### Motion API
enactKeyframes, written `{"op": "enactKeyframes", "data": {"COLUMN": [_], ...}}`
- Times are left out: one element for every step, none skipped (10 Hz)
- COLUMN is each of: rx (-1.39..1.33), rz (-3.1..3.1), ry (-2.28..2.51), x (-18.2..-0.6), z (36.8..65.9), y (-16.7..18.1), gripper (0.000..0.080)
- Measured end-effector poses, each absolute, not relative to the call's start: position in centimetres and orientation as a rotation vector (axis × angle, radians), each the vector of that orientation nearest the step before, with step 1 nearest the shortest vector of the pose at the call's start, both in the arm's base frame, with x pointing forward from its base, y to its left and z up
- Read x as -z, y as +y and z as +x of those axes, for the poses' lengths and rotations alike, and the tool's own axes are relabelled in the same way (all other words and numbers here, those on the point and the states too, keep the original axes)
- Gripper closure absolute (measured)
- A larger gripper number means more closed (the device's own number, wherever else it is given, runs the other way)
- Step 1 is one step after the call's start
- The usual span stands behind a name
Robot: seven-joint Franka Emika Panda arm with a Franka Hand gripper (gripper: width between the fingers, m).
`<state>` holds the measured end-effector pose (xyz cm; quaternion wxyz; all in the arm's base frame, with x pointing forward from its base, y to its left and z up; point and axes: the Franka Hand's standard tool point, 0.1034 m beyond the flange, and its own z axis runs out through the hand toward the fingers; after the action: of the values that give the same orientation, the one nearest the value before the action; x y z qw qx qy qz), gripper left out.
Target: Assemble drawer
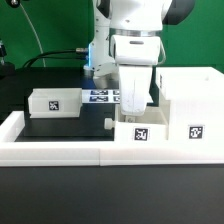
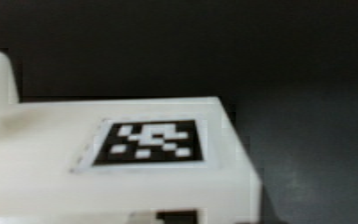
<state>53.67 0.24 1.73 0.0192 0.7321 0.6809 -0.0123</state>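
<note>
Starting at the near edge of the tabletop (image 1: 70, 125), the long white border wall (image 1: 60, 150) runs right across, and tucked behind it sits one small box (image 1: 141, 133) of the drawer, tag facing us. It lies tight against the tall housing (image 1: 190, 95), which fills the near corner on the exterior view's right; whether the two touch, I can't say. The arm (image 1: 135, 40) hangs directly over that box, jaws low at its back wall, but the wrist's bulk hides them, and the wrist view shows only the box's tagged face, so spread or pinching, I cannot tell. Farther back, toward the edge on the exterior view's left, the second small box (image 1: 55, 102) waits alone, with the marker board (image 1: 100, 96) flat beyond the middle. The danger now, as I judge it: a grip on one thin wall, off-centre, could let the light box twist, and a tilted box would jam at the housing's mouth or push the housing away.
</note>
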Motion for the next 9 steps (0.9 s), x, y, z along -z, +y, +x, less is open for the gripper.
{"op": "enactKeyframes", "data": {"rx": [0.038, 0.030, 0.000, 0.000, -0.001, 0.001, 0.001, 0.002, 0.003], "rz": [2.272, 2.272, 2.265, 2.264, 2.264, 2.265, 2.266, 2.267, 2.267], "ry": [2.113, 2.108, 2.096, 2.099, 2.100, 2.099, 2.099, 2.098, 2.099], "x": [-1.72, -1.74, -1.70, -1.68, -1.70, -1.71, -1.69, -1.68, -1.62], "z": [53.67, 53.74, 53.81, 53.76, 53.79, 53.79, 53.78, 53.77, 53.69], "y": [0.23, 0.32, 0.72, 0.91, 0.96, 0.91, 0.87, 0.83, 0.83], "gripper": [0.0758, 0.0758, 0.0758, 0.0758, 0.0758, 0.0758, 0.0758, 0.0758, 0.0758]}}
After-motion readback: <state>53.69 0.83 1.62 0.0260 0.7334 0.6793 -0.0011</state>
